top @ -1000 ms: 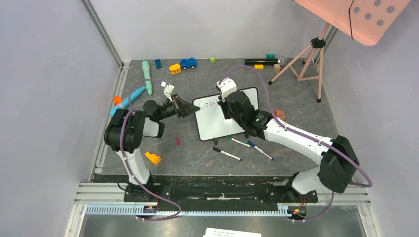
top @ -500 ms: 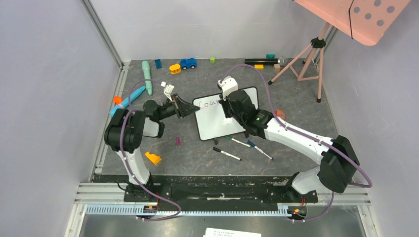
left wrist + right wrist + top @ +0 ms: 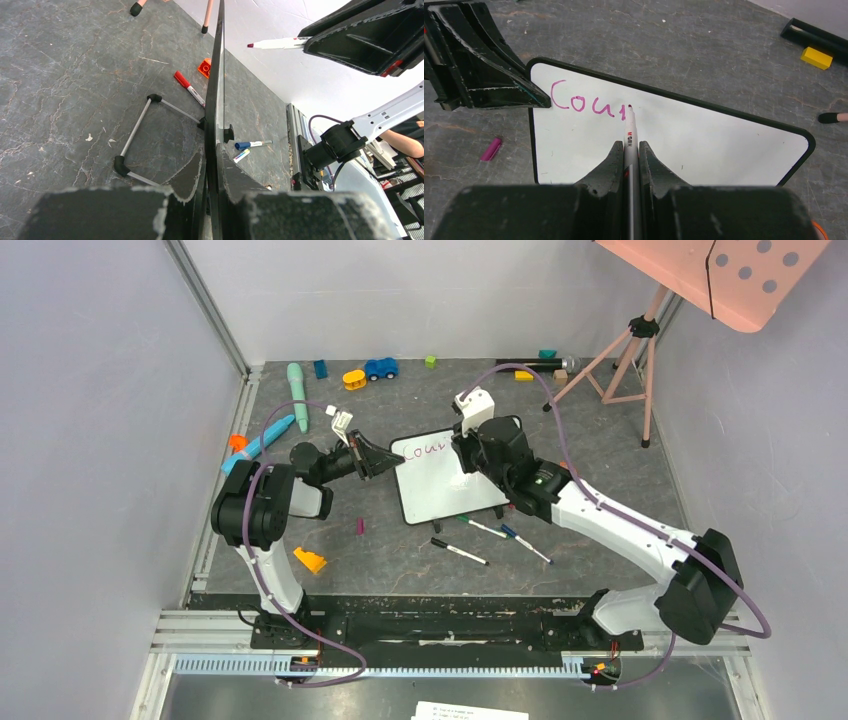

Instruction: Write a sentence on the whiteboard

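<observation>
We show the grey table (image 3: 330, 540) from above, with both arms reaching to mid-frame. The right arm (image 3: 620, 525) runs from the lower right up and leftward, its wrist bent down over the upper middle of the board (image 3: 435, 495). The left arm (image 3: 262, 505) rises from the lower left, folds at the elbow and points rightward, level with the board's left edge.

The board sits at the centre of the frame, propped at a tilt on its wire foot (image 3: 137, 132) in the left wrist view. The left gripper (image 3: 212, 160) is clamped on the board's left edge, which passes between its fingers. The right gripper (image 3: 630, 145) is closed on a marker (image 3: 630, 127) that points up the frame, its tip at the last pink stroke.

The sentence (image 3: 586, 104) so far reads "Cou" plus one further stroke, along the board's upper left.

Against the frame one second earlier, we note that the right wrist has shifted right and up the frame, its elbow has swung toward the right edge, and the writing is about one letter longer. The left arm and board are unchanged.
</observation>
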`<action>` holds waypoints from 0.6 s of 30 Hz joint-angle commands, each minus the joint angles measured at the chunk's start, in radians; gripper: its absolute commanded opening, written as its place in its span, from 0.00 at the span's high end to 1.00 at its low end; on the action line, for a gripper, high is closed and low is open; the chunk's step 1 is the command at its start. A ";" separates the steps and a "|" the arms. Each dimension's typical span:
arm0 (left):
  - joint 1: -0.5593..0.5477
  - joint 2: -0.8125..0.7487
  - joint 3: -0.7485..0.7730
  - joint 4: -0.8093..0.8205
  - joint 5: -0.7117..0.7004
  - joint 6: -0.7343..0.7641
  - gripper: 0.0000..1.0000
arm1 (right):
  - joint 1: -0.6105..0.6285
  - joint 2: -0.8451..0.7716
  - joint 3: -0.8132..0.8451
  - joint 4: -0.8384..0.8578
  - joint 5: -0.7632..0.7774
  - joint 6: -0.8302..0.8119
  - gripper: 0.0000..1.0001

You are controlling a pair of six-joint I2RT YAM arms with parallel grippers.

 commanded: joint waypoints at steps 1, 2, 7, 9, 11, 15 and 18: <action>0.001 -0.009 0.021 0.088 0.021 0.022 0.98 | -0.009 -0.039 -0.020 0.036 -0.004 0.006 1.00; 0.001 -0.008 0.022 0.088 0.022 0.020 0.98 | -0.009 -0.038 -0.025 0.036 0.004 0.004 1.00; 0.001 -0.003 0.026 0.089 0.022 0.016 0.98 | -0.010 -0.026 -0.047 0.045 0.049 -0.008 1.00; 0.001 -0.003 0.028 0.088 0.022 0.016 0.98 | -0.012 -0.018 -0.049 0.046 0.063 -0.012 1.00; 0.001 -0.003 0.028 0.088 0.021 0.016 0.98 | -0.014 -0.009 -0.049 0.048 0.065 -0.014 1.00; 0.001 -0.003 0.028 0.088 0.022 0.016 0.98 | -0.016 0.002 -0.046 0.057 0.065 -0.016 1.00; 0.001 -0.003 0.027 0.088 0.023 0.016 0.98 | -0.018 0.011 -0.038 0.060 0.064 -0.016 1.00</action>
